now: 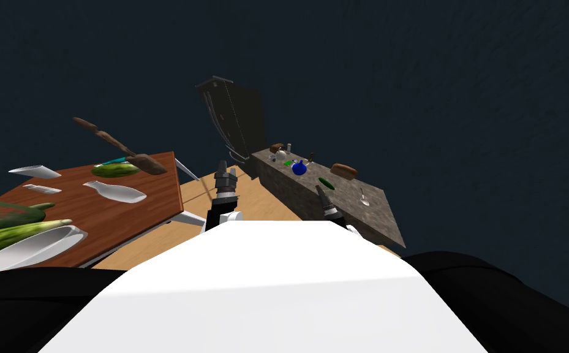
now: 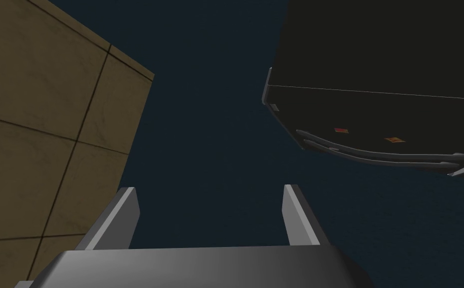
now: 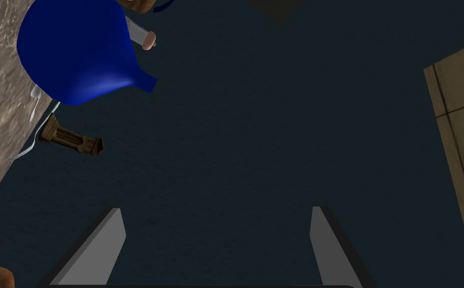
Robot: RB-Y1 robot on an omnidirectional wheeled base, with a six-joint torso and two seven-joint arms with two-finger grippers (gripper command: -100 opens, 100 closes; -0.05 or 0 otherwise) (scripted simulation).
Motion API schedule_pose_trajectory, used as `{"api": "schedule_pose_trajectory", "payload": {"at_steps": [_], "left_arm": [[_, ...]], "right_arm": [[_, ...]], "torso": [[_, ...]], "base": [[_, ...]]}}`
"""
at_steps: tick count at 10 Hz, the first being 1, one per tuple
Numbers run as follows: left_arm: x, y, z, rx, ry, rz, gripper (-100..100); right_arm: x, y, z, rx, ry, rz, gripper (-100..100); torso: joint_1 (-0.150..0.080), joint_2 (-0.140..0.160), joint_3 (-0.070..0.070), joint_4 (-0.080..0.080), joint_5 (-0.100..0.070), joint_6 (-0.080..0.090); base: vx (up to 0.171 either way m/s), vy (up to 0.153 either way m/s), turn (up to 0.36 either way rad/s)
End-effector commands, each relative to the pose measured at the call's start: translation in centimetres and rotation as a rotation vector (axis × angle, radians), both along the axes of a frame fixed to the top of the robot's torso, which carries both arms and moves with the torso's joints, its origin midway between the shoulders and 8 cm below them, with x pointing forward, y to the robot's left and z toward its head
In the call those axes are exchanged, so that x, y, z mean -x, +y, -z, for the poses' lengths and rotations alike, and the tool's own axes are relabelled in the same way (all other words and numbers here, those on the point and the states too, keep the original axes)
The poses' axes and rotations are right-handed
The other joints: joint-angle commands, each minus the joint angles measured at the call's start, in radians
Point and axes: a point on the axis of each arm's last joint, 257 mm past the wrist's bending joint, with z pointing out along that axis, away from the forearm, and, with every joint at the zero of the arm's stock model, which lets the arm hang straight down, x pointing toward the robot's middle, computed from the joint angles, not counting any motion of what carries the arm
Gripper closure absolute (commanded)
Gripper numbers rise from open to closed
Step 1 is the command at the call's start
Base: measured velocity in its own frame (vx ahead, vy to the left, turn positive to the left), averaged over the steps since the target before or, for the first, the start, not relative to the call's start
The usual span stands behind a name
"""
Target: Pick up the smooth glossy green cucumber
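Cucumber (image 1: 326,182), counter (image 1: 351,205) edge (R claw (image 3: 217,209) spread).

A grey stone bench (image 1: 372,220) runs away ahead on our right. On it lie a small dark green cucumber (image 1: 326,182), a blue flask (image 1: 299,168), a brown loaf (image 1: 343,171) and a spoon (image 1: 364,197). Our right jaws point up close beside the cucumber; our left jaws hang over the tan floor (image 1: 258,196). On our left, a red-brown wooden bench (image 1: 154,184) carries a paler green vegetable (image 1: 115,170) and a white bottle (image 1: 114,192).
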Motion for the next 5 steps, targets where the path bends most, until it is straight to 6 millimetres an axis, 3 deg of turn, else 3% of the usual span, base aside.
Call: {"api": "schedule_pose_trajectory", "payload": {"at_steps": [1,2,3,5], "left_arm": [[0.0,0.0,0.0,0.000,0.000,0.000,0],[0.0,0.0,0.0,0.000,0.000,0.000,0],[0.0,0.0,0.0,0.000,0.000,0.000,0],[0.0,0.0,0.0,0.000,0.000,0.000,0]], "right_arm": [[0.5,-0.5,1.8,0.028,0.036,-0.004,-100],[1.4,-0.8,4.3,0.080,0.090,-0.018,-100],[1.5,-1.2,5.0,0.082,0.105,-0.011,-100],[4.1,-2.7,10.5,0.184,0.227,-0.025,-100]], "torso": [[0.000,0.000,0.000,0.000,0.000,0.000],[0.000,0.000,0.000,0.000,0.000,0.000],[0.002,0.000,0.000,0.000,0.000,0.000],[0.002,-0.002,-0.001,0.000,0.000,0.000]], "base": [[0.003,0.083,-0.010],[0.007,0.111,0.002],[0.016,0.098,-0.011],[0.052,0.147,0.013]]}}
